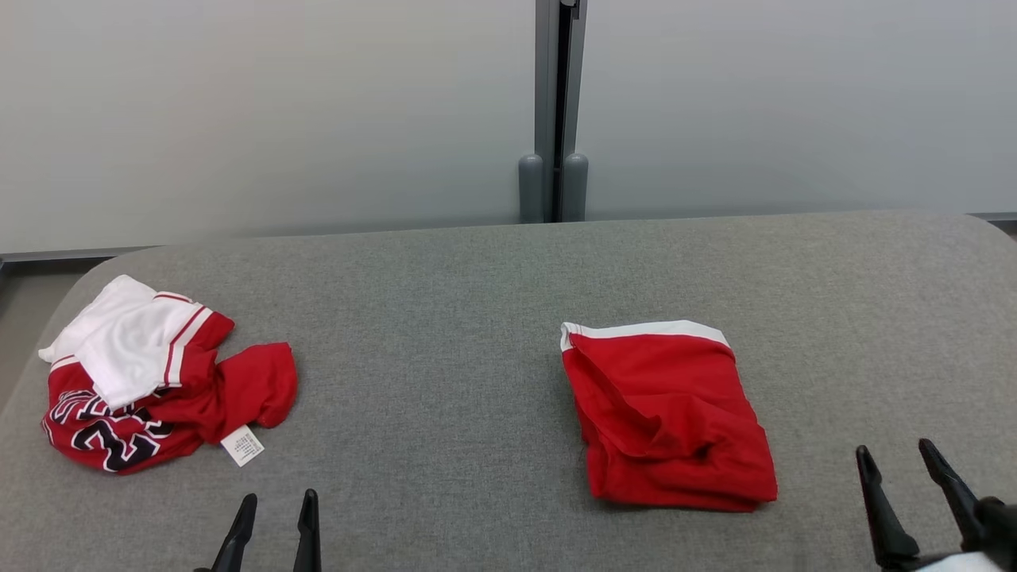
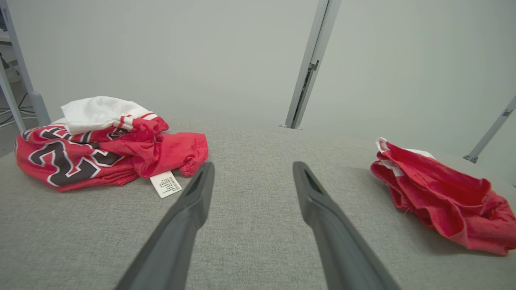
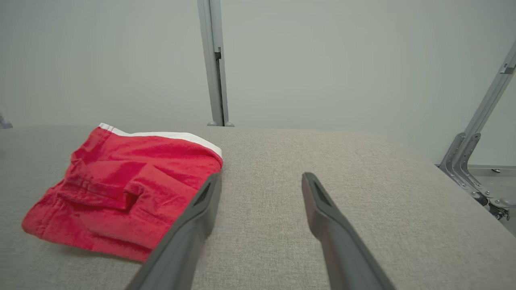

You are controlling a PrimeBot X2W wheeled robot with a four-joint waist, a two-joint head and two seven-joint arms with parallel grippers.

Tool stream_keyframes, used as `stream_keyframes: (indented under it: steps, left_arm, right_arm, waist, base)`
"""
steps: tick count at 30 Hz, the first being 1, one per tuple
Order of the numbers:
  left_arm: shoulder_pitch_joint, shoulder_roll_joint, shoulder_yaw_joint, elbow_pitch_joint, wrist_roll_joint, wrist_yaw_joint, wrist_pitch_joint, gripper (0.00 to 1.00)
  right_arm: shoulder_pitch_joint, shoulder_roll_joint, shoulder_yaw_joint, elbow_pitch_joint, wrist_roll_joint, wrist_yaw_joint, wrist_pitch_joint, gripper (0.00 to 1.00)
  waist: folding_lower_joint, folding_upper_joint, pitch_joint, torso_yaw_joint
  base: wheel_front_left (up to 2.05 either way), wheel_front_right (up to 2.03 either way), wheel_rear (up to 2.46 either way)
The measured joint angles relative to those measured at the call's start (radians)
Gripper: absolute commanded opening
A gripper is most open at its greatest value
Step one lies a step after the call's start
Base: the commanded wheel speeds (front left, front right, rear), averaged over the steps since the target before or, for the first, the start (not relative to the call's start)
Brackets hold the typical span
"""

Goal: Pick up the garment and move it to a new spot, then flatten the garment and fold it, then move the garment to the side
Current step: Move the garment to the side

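Now, head view: folded red garment (image 1: 667,417) centre-right on grey surface (image 1: 445,318); left hand (image 1: 280,496), right hand (image 1: 894,447) at bottom edge, both spread wide, empty.
Left wrist view: crumpled jersey pile (image 2: 100,157) upper left, well apart.
Right wrist view: bare room right of garment; one-layer pinch may undo fold; surface edge far right.

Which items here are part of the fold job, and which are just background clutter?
Job:
- folded red garment with white band, apparently not done yet
- crumpled red-and-white jersey pile, likely next
- left gripper and right gripper, both open, empty
- grey padded table, the work surface

Lying about:
- grey post at the wall
- metal bracket past the table edge
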Motion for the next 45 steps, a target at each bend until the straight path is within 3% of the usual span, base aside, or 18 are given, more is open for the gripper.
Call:
stream_keyframes:
  steps: [3, 4, 6, 7, 10, 15, 20, 29, 39, 42, 45]
  left_arm:
    - [-0.012, -0.008, 0.003, 0.003, 0.015, -0.011, 0.000, 1.00]
    - [-0.020, -0.009, 0.002, 0.005, 0.018, -0.016, 0.000, 1.00]
    - [-0.040, -0.011, -0.006, 0.008, 0.023, -0.021, 0.000, 1.00]
    - [-0.051, -0.013, -0.012, 0.008, 0.026, -0.025, 0.000, 1.00]
    - [-0.079, -0.014, -0.020, 0.009, 0.030, -0.030, 0.000, 1.00]
    - [-0.117, -0.015, -0.048, 0.025, 0.023, -0.033, 0.000, 1.00]
    - [-0.129, -0.016, -0.055, 0.025, 0.011, -0.022, 0.000, 1.00]
    - [-0.109, -0.016, -0.039, 0.020, 0.005, -0.011, 0.000, 1.00]
    - [-0.107, -0.016, -0.037, 0.029, 0.002, -0.009, 0.000, 1.00]
    - [-0.086, -0.016, -0.030, 0.027, -0.005, -0.009, 0.000, 1.00]
    - [-0.064, -0.016, -0.016, 0.007, -0.006, 0.001, 0.000, 1.00]
  right_arm:
    - [-0.078, -0.013, 0.073, 0.026, 0.010, 0.000, -0.001, 1.00]
    - [-0.113, -0.021, 0.100, 0.044, 0.012, 0.000, 0.002, 0.88]
    - [-0.194, -0.038, 0.156, 0.081, 0.014, 0.000, 0.021, 0.08]
    - [-0.238, -0.039, 0.174, 0.104, 0.024, 0.000, 0.030, 0.00]
    - [-0.323, -0.042, 0.211, 0.161, 0.026, 0.000, 0.050, 0.00]
    - [-0.463, -0.026, 0.296, 0.374, 0.027, 0.000, 0.071, 0.00]
    - [-0.474, -0.004, 0.365, 0.429, 0.053, 0.000, 0.038, 0.00]
    - [-0.392, -0.012, 0.636, 0.343, 0.155, 0.000, 0.003, 0.00]
    - [-0.417, 0.026, 0.817, 0.354, 0.206, 0.000, 0.000, 0.00]
    - [-0.391, 0.019, 0.801, 0.289, 0.214, 0.000, -0.001, 0.00]
    - [-0.331, -0.010, 0.703, 0.188, 0.204, 0.000, -0.001, 0.00]
  waist:
    - [0.0000, 0.0000, 0.017, 0.004]
    - [0.0000, 0.0000, 0.024, 0.007]
    - [0.0000, 0.0000, 0.040, 0.014]
    - [0.0000, 0.0000, 0.051, 0.018]
    - [0.0000, -0.0001, 0.075, 0.027]
    - [0.0000, 0.0000, 0.125, 0.067]
    - [0.0000, 0.0000, 0.135, 0.094]
    - [0.0000, 0.0000, 0.115, 0.063]
    - [0.0000, 0.0000, 0.087, 0.017]
    - [0.0000, 0.0000, 0.060, 0.006]
    - [0.0000, 0.0000, 0.033, -0.004]
  base:
    - [0.00, 0.00, 0.00]
    - [0.00, 0.00, 0.00]
    - [0.00, 0.00, 0.00]
    - [0.00, 0.00, 0.00]
    - [0.00, 0.00, 0.00]
    - [0.00, 0.00, 0.00]
    - [0.00, 0.00, 0.00]
    - [0.00, 0.00, 0.00]
    - [0.00, 0.00, 0.00]
    - [0.00, 0.00, 0.00]
    - [0.00, 0.00, 0.00]
